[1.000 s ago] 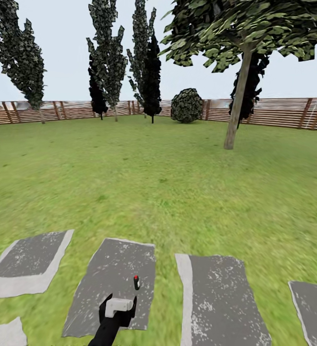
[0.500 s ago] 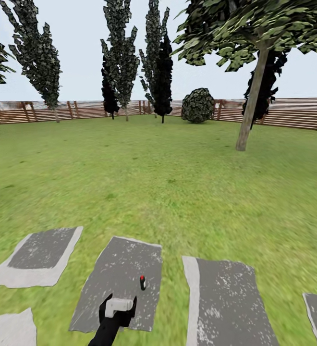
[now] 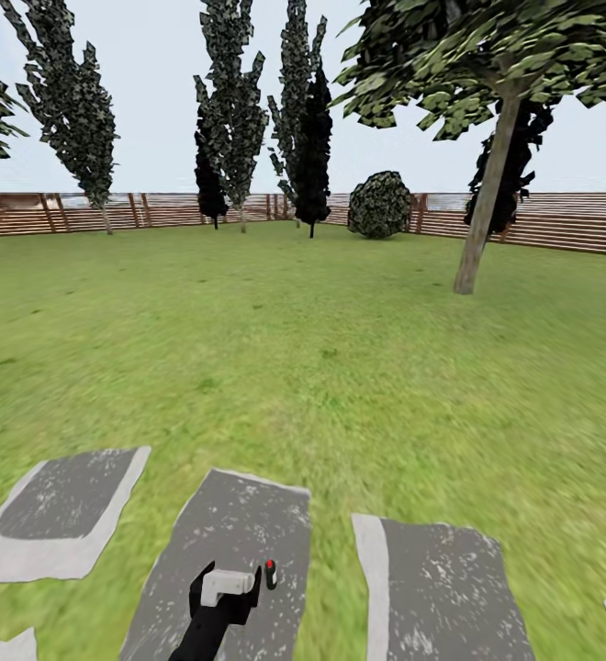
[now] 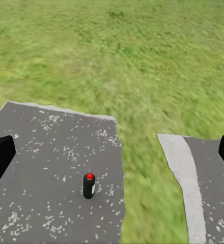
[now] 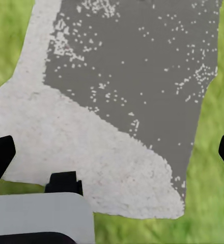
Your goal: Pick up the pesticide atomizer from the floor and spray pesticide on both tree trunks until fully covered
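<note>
The paving slabs (image 3: pixel 230 542) looked like rough matt grey stone, speckled white, with pale worn patches. The lawn (image 3: pixel 321 349) was a soft, blurry green. The fence (image 3: pixel 560 220) was brown wooden slats. The pesticide atomizer (image 4: pixel 89 185) looked like smooth dark plastic with a red cap.

The pesticide atomizer (image 4: pixel 89 185), a small black bottle with a white label and red top, stands upright on a grey paving slab (image 4: pixel 40 152), just ahead of the left gripper (image 3: pixel 226 588); one tree trunk (image 3: pixel 487 207) stands far beyond it
</note>
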